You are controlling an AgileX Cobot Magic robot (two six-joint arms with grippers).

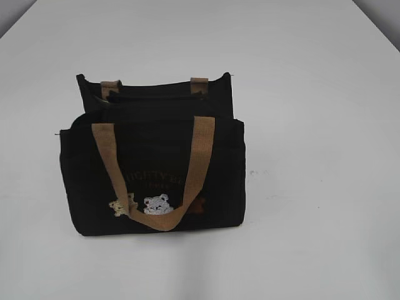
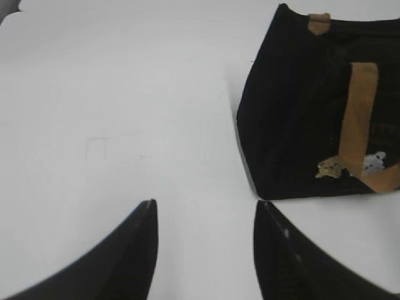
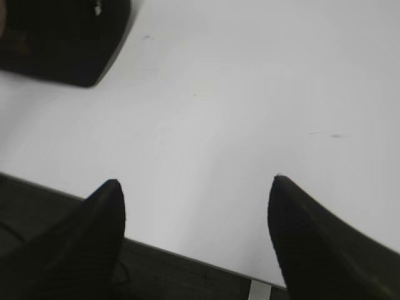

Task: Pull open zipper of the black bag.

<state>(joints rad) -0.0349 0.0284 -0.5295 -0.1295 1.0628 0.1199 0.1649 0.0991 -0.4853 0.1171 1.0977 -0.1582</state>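
Black bag (image 1: 153, 172): boxy fabric tote, upright on the white table (image 1: 312, 125), a little toward 9 o'clock of centre in the exterior view. One tan strap (image 1: 200, 156) loops down over the front; tan lettering and three small bears (image 1: 147, 205), beige, white and brown, sit low on that face. Two tan tabs show on the far rim.

Zipper (image 1: 153, 97): dark line along the top between the rims; the pull cannot be made out.

Exterior view: whole bag, top opening included; no claw in frame.

Left wrist view: left claw (image 2: 206, 215) at 6 o'clock, fingers parted over bare table, holding nothing. Bag's end wall and front face lie at 2 to 3 o'clock, just beyond the nearer fingertip and not touching it. Strap and bears visible; the zipper line is not.

Right wrist view: right claw (image 3: 197, 190) at 6 o'clock, fingers spread wide, empty. Only a dark corner of the bag shows, at 11 o'clock, well apart. This view alone shows the table edge (image 3: 187, 253) with dark floor beneath.

Surface: plain white, matt, a few faint marks. Grey beyond the far corners in the exterior view.
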